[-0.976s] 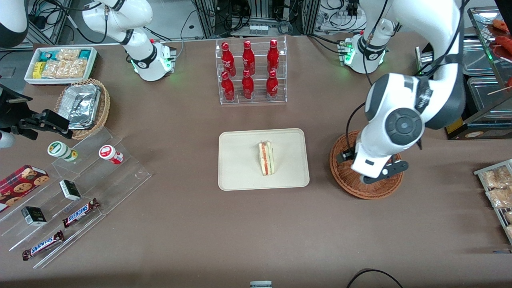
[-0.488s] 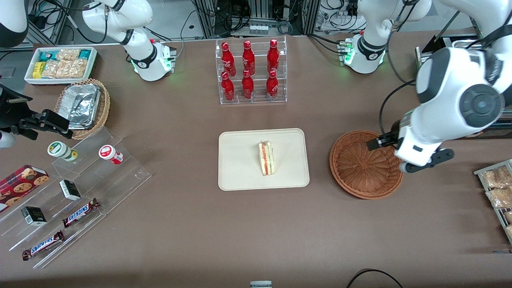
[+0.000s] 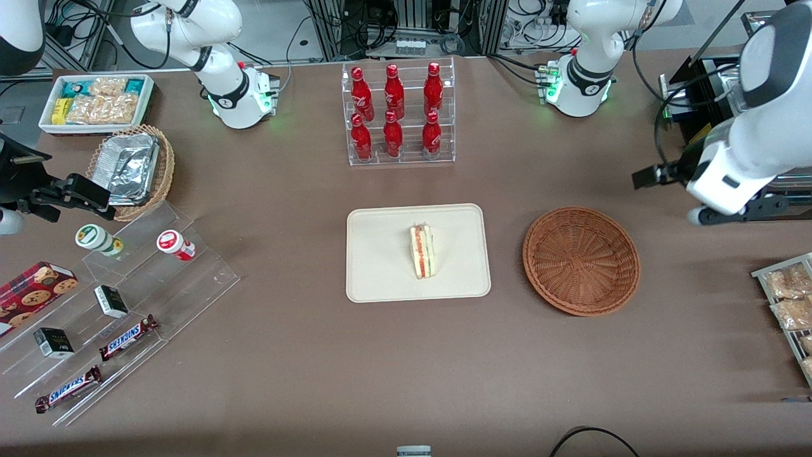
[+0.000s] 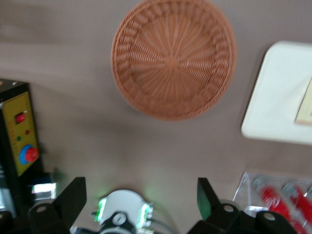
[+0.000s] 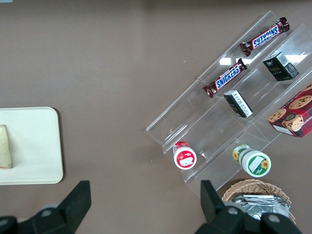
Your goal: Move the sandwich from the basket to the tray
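The sandwich [image 3: 422, 251] lies on the cream tray [image 3: 380, 266] at the middle of the table, its striped cut side facing up. The reddish-brown wicker basket [image 3: 580, 260] stands beside the tray, toward the working arm's end, with nothing in it. My left gripper [image 3: 736, 211] hangs above the table, past the basket toward the working arm's end and a little farther from the front camera. In the left wrist view the gripper [image 4: 139, 195] is open and holds nothing; the basket [image 4: 173, 58], the tray [image 4: 273, 97] and a corner of the sandwich [image 4: 304, 105] show there.
A clear rack of red bottles [image 3: 396, 114] stands farther from the camera than the tray. A clear stepped stand with snacks [image 3: 127, 304], a tan basket of foil containers [image 3: 130, 168] and a white bin [image 3: 95, 101] lie toward the parked arm's end. Snack packets [image 3: 786, 298] and a black box [image 3: 717, 95] stand near my gripper.
My left arm has moved from above the basket toward the working arm's end and farther from the camera, uncovering the basket. The sandwich and tray have not moved.
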Available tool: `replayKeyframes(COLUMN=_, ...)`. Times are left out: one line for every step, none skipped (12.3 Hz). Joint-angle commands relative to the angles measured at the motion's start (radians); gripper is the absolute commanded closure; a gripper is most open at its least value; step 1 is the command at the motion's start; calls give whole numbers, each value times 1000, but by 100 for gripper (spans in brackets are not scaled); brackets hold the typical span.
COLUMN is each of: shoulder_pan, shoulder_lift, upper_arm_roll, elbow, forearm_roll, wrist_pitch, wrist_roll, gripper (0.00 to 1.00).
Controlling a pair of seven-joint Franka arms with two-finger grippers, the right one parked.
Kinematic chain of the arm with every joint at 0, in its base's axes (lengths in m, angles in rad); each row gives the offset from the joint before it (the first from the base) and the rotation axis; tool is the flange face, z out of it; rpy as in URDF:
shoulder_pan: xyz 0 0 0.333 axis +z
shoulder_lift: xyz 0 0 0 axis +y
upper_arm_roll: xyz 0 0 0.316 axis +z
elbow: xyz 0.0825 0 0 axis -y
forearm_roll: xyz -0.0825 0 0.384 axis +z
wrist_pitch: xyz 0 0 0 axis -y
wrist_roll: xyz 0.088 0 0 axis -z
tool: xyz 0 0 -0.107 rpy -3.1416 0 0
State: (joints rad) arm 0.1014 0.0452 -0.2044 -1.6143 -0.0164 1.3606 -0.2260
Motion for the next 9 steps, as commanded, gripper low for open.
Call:
replayKeyframes(shoulder_pan=57, shoulder_lift=-60, upper_arm_roll=-29, elbow=-41, forearm_roll=13, wrist_pitch=-28, wrist_roll=89, gripper=0)
replayKeyframes(shoulder_pan=57, shoulder_lift=-73, upper_arm_roll=-23, elbow=-42, forearm_roll=15, wrist_pitch=-28, wrist_roll=112, gripper=0)
replayKeyframes(shoulder_pan=57, shoulder_lift=-80, upper_arm_roll=-17, elbow=-42, forearm_roll=16, wrist_pitch=-26, wrist_roll=131, gripper=0)
replayKeyframes(shoulder_pan=57, shoulder_lift=-87, upper_arm_roll=-10, elbow=-41, forearm_roll=30, wrist_pitch=-18, wrist_roll=135, gripper=0)
replayKeyframes(shoulder_pan=57, shoulder_lift=-88, upper_arm_roll=-6, elbow=-38, forearm_roll=59, wrist_pitch=-11, wrist_roll=135, gripper=0)
replayKeyframes(shoulder_pan=55, shoulder_lift=-88, upper_arm_roll=-4, elbow=-36, forearm_roll=68, wrist_pitch=12, wrist_roll=134, gripper=0)
replayKeyframes(shoulder_pan=52, shoulder_lift=-87, upper_arm_roll=-4, elbow=-35, forearm_roll=69, wrist_pitch=34, wrist_roll=134, gripper=0)
replayKeyframes(shoulder_pan=44, shoulder_lift=-84, upper_arm_roll=20, elbow=-32, forearm_roll=59, wrist_pitch=49, wrist_roll=134, gripper=0)
replayKeyframes(shoulder_pan=25, shoulder_lift=-79, upper_arm_roll=52, elbow=-20, forearm_roll=52, wrist_pitch=57, wrist_roll=131, gripper=0)
